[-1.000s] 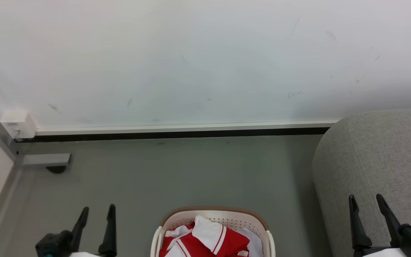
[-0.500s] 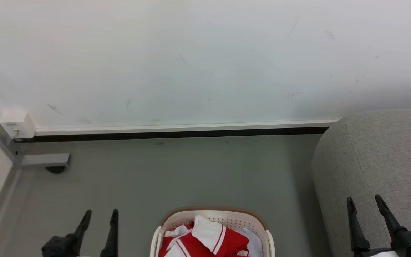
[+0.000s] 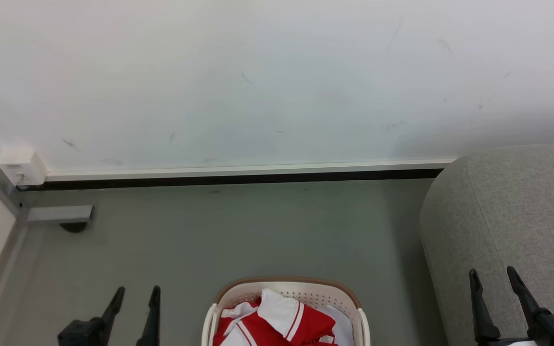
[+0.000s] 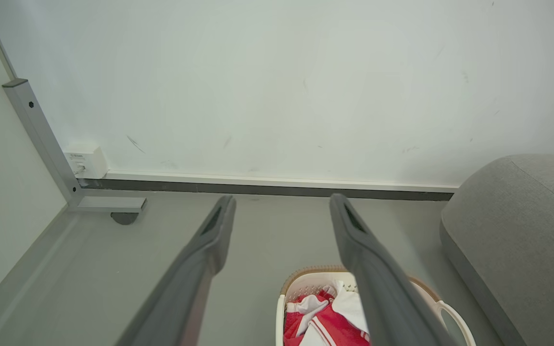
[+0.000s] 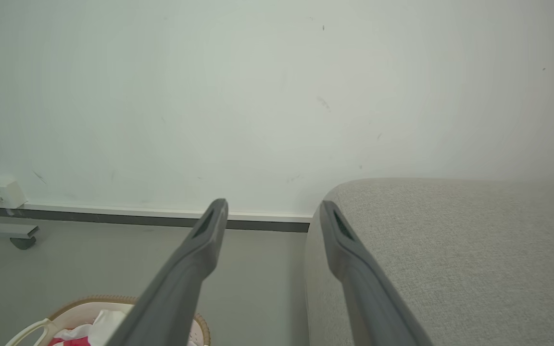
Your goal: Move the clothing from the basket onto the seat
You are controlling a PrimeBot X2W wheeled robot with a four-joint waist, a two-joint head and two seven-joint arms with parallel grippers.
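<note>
Looks like a staged home corner in a test lab — scuffed plain white wall [image 3: 277, 72], smooth grey floor [image 3: 258, 230], bare grey aluminium frame post [image 4: 41, 134], yet a light grey woven-fabric upholstered seat [image 3: 512, 211] and a cream perforated plastic laundry basket [image 3: 320, 294] of red-and-white clothing [image 3: 277, 327].

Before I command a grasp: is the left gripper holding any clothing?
No, the left gripper is open and empty; the clothing lies in the basket.

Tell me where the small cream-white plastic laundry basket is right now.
Head view, bottom centre: the cream-white holed plastic basket stands on the grey floor, left of the large light grey woven-fabric seat and apart from it.
</note>
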